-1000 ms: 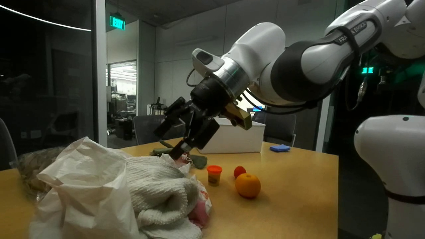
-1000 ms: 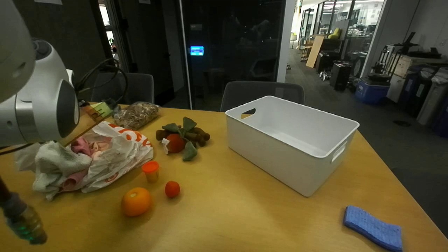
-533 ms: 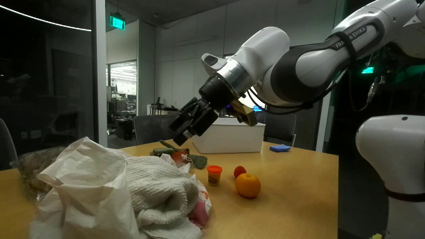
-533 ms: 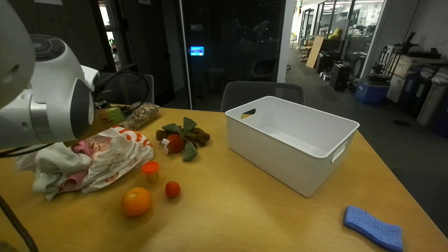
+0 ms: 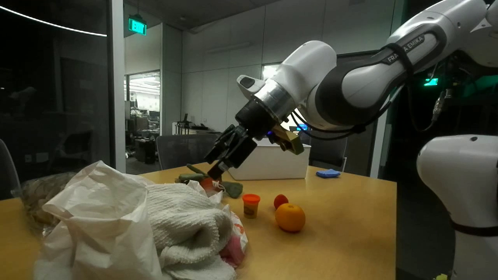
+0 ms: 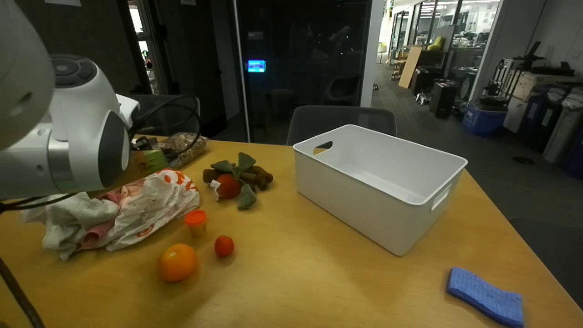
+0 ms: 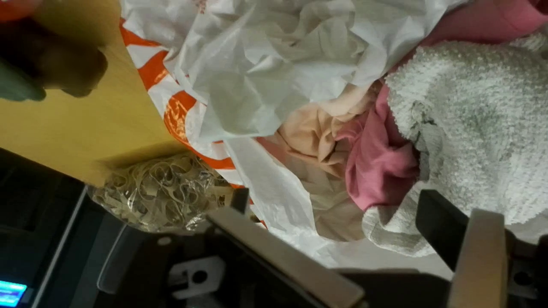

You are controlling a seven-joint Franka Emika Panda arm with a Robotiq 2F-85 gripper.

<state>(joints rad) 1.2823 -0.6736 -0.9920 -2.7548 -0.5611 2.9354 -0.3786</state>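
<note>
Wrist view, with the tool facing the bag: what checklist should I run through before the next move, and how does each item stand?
1. Tool open: ok, a wide gap shows.
2. Tool unloaded: ok, nothing is gripped.
3. Pink cloth in sight: ok, partly, between bag and towel.
4. Pink cloth free of towel: not ok, they overlap at an edge.
5. Tool's height over the bag: cannot tell.
6. Bin upright: ok, in an exterior view.

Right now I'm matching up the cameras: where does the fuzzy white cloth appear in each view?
In an exterior view: fuzzy white cloth, lower half, left of centre.
In an exterior view: fuzzy white cloth, lower half, far left.
In the wrist view: fuzzy white cloth, right side.
Shared landmark: pink cloth beside it in every view.
</note>
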